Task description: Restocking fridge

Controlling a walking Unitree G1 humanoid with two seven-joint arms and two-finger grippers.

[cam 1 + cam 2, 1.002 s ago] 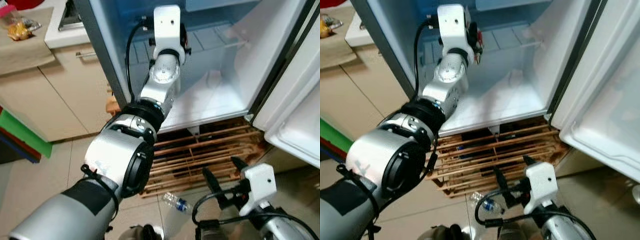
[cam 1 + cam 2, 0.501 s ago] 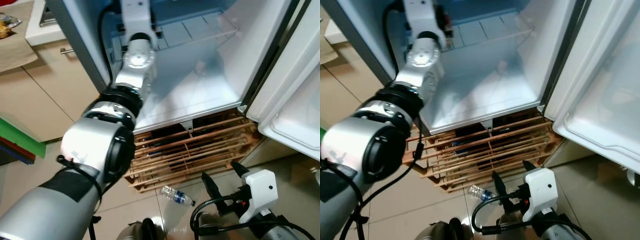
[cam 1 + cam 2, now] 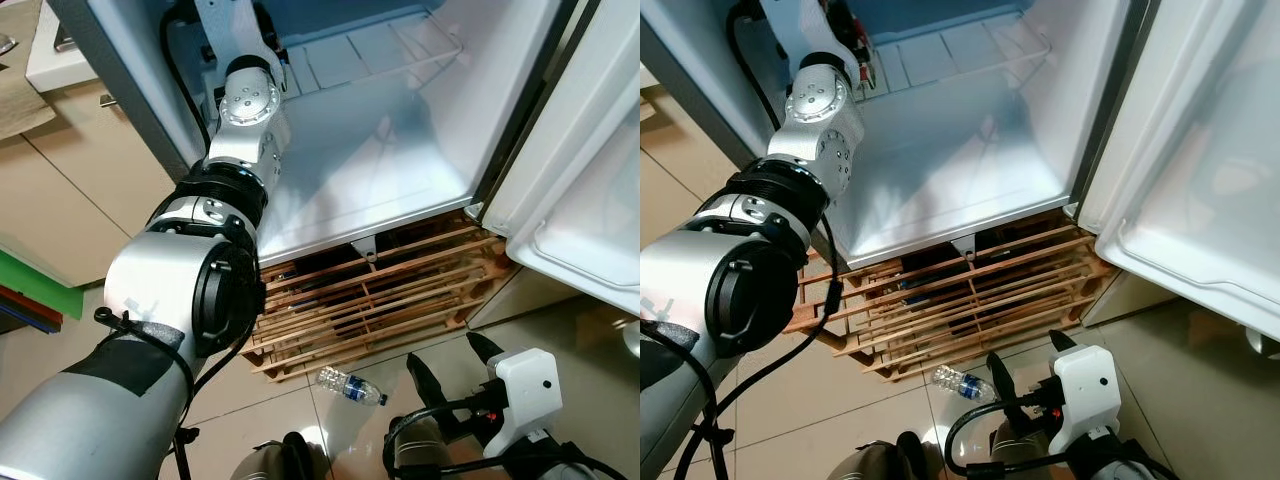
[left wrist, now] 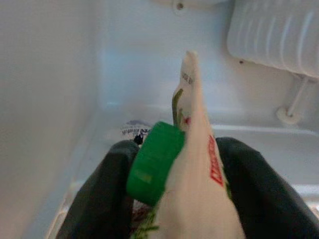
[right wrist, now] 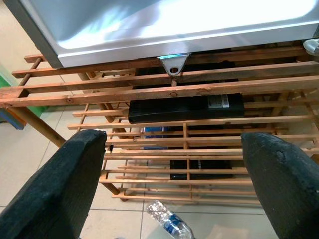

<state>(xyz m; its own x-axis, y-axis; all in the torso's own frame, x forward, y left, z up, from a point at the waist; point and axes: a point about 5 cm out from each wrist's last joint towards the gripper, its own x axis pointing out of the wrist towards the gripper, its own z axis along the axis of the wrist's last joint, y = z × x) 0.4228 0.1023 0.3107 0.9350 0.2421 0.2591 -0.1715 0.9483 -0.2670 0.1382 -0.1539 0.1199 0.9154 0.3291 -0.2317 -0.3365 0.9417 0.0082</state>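
Observation:
My left arm reaches deep into the open fridge (image 3: 380, 150), up by its left wall. My left gripper (image 4: 177, 147) is shut on a white carton (image 4: 197, 194) with red and green print and a green screw cap (image 4: 153, 164). The carton stands upright between the black fingers (image 4: 107, 189), close to the fridge's back wall. My right gripper (image 3: 447, 352) hangs low over the floor in front of the fridge. It is open with nothing between its fingers (image 5: 65, 184).
A wire shelf (image 3: 400, 45) spans the fridge above its bare white floor. The fridge stands on a wooden pallet (image 3: 380, 300), with a small water bottle (image 3: 350, 385) on the tiles before it. The open door (image 3: 590, 180) stands at the right. Beige cabinets (image 3: 60, 170) are on the left.
The whole view has swung as the camera moved. My left arm has stretched further into the fridge's upper left corner with the carton. The right gripper stays low and open.

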